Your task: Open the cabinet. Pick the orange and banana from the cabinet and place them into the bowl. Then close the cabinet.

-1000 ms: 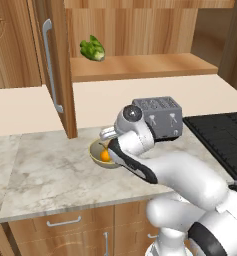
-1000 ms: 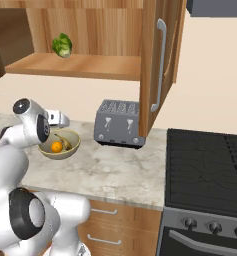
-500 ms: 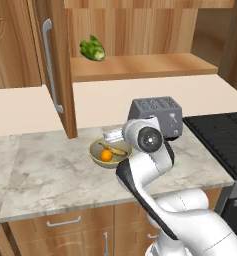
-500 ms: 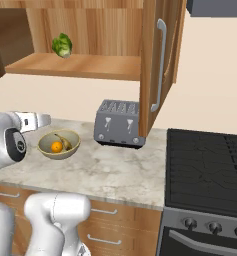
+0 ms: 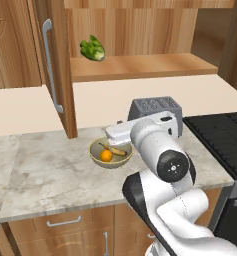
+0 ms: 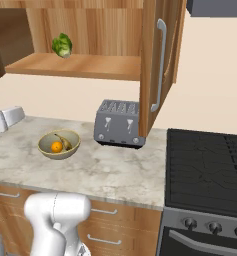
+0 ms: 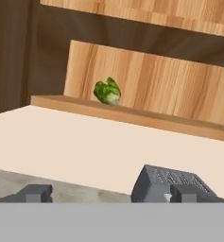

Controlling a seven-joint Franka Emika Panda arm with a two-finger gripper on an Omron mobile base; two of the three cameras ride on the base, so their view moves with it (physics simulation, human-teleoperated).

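The cabinet stands open: its left door (image 5: 54, 65) and right door (image 6: 156, 60) are swung out, baring the wooden shelf (image 5: 140, 67). On the counter the olive-tan bowl (image 5: 97, 156) (image 6: 70, 150) holds the orange (image 5: 106, 155) (image 6: 57, 147) and the banana (image 5: 118, 151) (image 6: 65, 143). My white hand (image 5: 121, 132) hovers in front of the bowl, clear of it, touching neither fruit. My gripper (image 7: 112, 194) is open with nothing between its fingertips (image 7: 35, 193), and it faces the cabinet shelf.
A leafy green vegetable (image 5: 92, 49) (image 7: 107, 91) lies on the cabinet shelf. A grey toaster (image 6: 119, 122) stands right of the bowl, under the right door. A black stove (image 6: 210, 170) fills the right side. My arm's elbow (image 5: 170, 165) looms in front.
My hand has lifted off the bowl and drawn back toward the counter's front, while the elbow sank toward the bottom edge of the left camera's view. The fruit and the doors have stayed put.
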